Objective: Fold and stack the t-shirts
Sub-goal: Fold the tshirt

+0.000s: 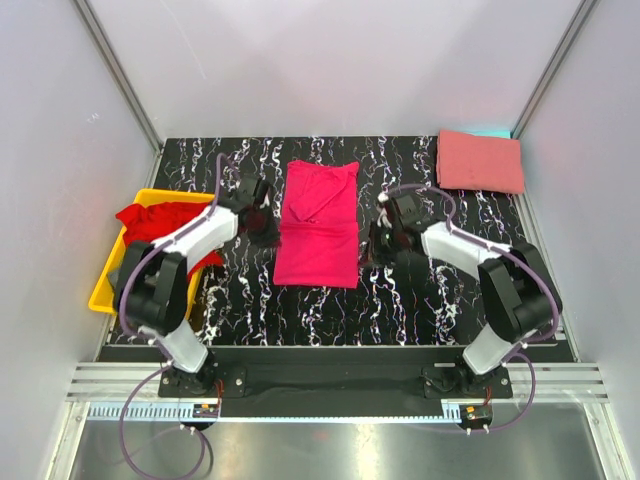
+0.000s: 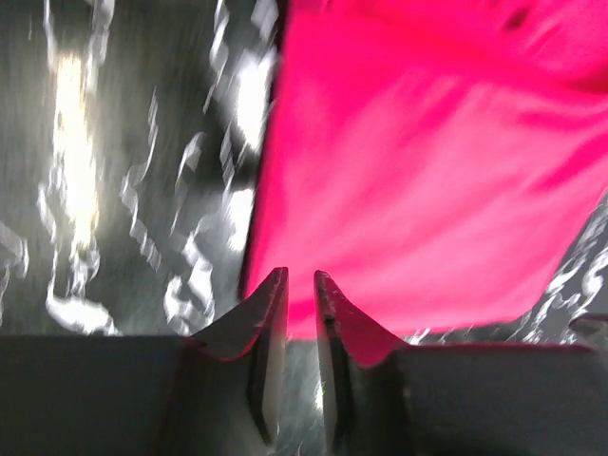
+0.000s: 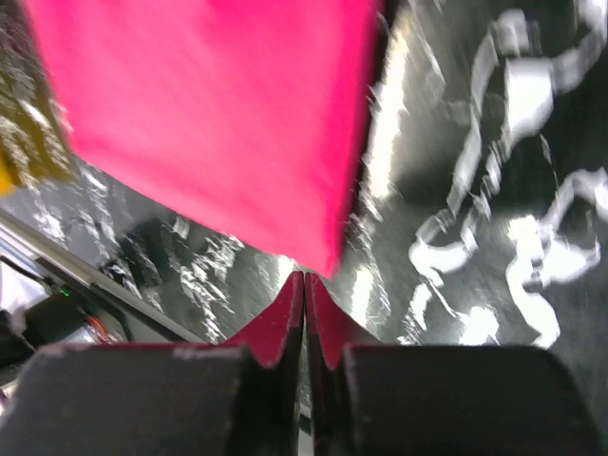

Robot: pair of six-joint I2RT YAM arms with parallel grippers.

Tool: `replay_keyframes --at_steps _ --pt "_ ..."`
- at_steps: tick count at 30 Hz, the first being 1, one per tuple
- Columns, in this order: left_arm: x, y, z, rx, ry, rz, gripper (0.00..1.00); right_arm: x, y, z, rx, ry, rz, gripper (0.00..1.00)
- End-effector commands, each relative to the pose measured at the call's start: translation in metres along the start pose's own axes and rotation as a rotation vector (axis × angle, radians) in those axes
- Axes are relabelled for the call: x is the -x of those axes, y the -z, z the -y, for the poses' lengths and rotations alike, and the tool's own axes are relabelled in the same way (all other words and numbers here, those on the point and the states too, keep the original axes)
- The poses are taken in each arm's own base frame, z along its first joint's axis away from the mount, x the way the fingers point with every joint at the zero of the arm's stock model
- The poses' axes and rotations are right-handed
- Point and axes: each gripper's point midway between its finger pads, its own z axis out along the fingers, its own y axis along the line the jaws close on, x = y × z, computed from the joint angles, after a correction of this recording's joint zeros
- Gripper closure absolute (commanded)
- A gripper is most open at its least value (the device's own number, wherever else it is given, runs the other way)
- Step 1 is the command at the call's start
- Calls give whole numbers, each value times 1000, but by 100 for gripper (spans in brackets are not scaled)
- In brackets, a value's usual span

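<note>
A magenta t-shirt [image 1: 318, 228] lies folded into a long strip at the middle of the black marbled table [image 1: 420, 300]. My left gripper [image 1: 268, 228] hovers just off its left edge, jaws a narrow gap apart and empty [image 2: 299, 277]; the magenta cloth [image 2: 427, 171] lies just beyond the tips. My right gripper [image 1: 374, 250] is by the shirt's right edge, shut with nothing in it [image 3: 304, 277], close to a corner of the magenta cloth [image 3: 218, 123]. A salmon pink t-shirt [image 1: 480, 161] lies folded at the back right. A red t-shirt [image 1: 155, 221] is crumpled in the bin.
A yellow plastic bin [image 1: 106, 286] stands at the table's left edge, holding the red shirt. White walls and metal frame posts close in the back and sides. Both arm bases sit on the rail at the near edge.
</note>
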Motion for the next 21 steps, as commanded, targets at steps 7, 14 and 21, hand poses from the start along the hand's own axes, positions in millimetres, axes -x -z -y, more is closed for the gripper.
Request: replay_keyframes --at_steps 7,14,21 --pt "74 -45 28 -152 34 16 82 102 -24 -27 34 98 141 96" --pt "114 -52 42 -241 74 63 81 149 -40 -10 20 71 185 93" --pt "113 -85 26 -150 93 13 80 161 -57 13 -28 47 165 93"
